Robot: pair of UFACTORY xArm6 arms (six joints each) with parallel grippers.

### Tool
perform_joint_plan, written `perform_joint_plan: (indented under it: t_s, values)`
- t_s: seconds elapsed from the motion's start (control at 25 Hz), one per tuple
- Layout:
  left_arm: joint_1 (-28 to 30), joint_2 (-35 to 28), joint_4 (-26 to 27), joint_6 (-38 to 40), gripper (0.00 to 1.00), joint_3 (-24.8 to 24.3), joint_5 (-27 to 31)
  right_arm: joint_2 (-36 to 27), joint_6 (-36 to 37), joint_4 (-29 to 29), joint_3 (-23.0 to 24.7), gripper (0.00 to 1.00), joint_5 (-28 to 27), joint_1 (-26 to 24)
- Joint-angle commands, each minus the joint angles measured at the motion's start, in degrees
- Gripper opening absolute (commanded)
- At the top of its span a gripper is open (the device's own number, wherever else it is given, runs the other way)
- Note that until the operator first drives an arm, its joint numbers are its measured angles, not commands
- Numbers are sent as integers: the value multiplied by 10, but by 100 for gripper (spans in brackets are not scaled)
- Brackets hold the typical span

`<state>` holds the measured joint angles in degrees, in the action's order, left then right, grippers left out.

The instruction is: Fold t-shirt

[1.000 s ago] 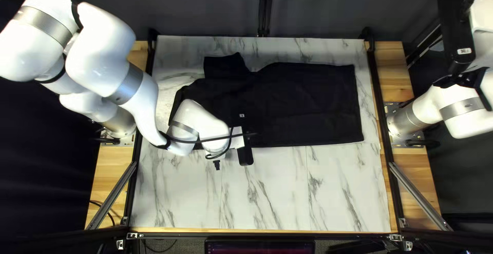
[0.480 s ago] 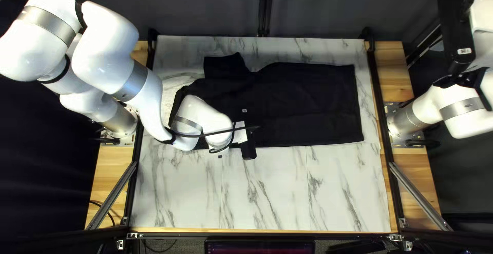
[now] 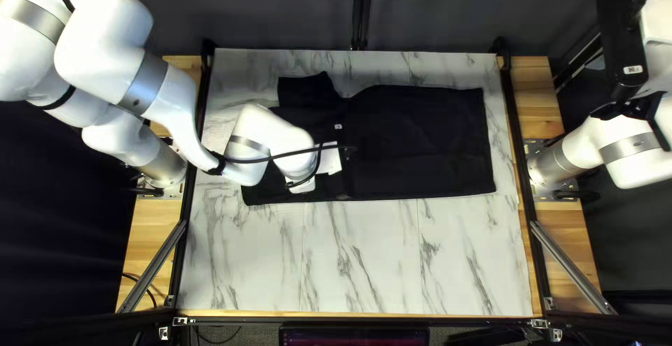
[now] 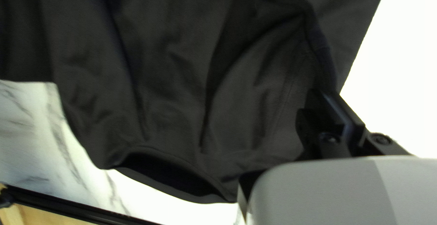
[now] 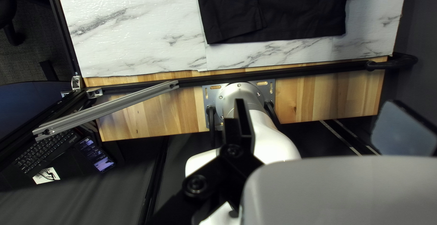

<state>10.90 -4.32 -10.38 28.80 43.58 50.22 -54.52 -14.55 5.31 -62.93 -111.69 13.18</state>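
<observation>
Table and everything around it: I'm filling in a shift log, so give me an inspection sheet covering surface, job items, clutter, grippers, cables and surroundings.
Surface: marble-patterned table top, with visible seams.
Job's things: black shirt, spread out with some wrinkles; one sleeve points toward the far edge.
Clutter: keyboard and lit phone, both off the table top.
Grippers: left gripper at the shirt; right gripper beyond the table top's edge. Whether either is open cannot be told.
Cables: black cable running along the left arm's wrist.
Surroundings: dark curtain, metal braces, wooden side strips.
</observation>
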Motion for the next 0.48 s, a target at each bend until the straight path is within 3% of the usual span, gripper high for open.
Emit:
perform_joint_plan:
  t_s: [0.04,0.12,0.16,0.2,0.32,0.48]
  values:
    - [-5,16,-5,-3,2,12,-8,0,0,0,0,100,0,0]
    - [-10,29,2,-13,7,9,-22,0,0,0,0,100,0,0]
    - [-14,37,11,-25,47,9,-30,0,0,0,0,100,0,0]
    - [-15,40,14,-29,100,9,-31,0,0,0,0,100,0,0]
    - [-23,60,46,-75,100,19,-30,0,0,0,0,100,0,0]
    - [-22,34,61,-89,100,-1,-14,0,0,0,0,100,0,0]
